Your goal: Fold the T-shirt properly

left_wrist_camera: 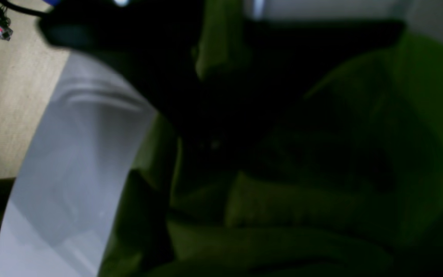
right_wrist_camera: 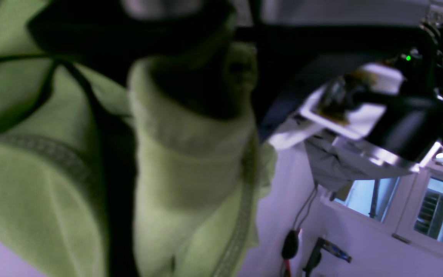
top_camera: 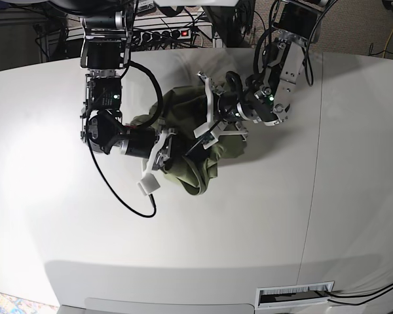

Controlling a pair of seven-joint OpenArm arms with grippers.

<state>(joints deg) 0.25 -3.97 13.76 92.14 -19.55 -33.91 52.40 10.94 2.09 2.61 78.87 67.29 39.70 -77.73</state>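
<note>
While both arms converge on it from opposite sides, the T-shirt [top_camera: 193,140] lies as a crumpled, bunched heap near the far middle of the white bench [top_camera: 281,216], not spread flat. In the base view the left tool [top_camera: 165,152] enters the heap from that view's left, and the right tool [top_camera: 213,118] enters from its right and slightly farther back; the garment sits directly between the two, touching both. Neither arm is clearly nearer.

The right wrist view shows the jaws of the right tool clamped on a thick fold of green cloth [right_wrist_camera: 190,161], with a stitched hem [right_wrist_camera: 52,154] running beside it. The left tool has its jaws fully together; its wrist view is dark and blurred, with cloth [left_wrist_camera: 398,115] pressed close around it, so a pinch of fabric is probable but cannot be confirmed.

No long axis can be read from the bundle. The coming move therefore likely requires drawing the two tools apart, to open the heap and expose an edge.
</note>
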